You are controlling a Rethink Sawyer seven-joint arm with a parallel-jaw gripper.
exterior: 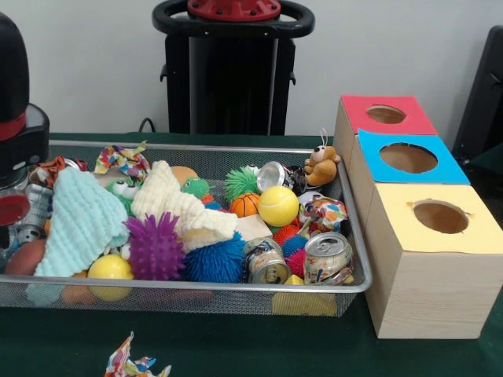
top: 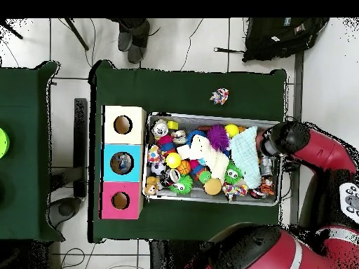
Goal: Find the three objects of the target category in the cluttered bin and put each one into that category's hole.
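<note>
While my red and black arm (top: pixel 298 140) hangs over one end of the wire mesh bin (exterior: pixel 196 290) of toys and cans, I cannot tell its claw's state; three wooden boxes with holes (exterior: pixel 428 216) stand beside the bin.

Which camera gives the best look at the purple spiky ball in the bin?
The front view: the purple spiky ball sits near the mesh bin's front wall, its spikes plainly visible beside the blue spiky ball. The overhead view shows it only as a small purple blob.
</note>
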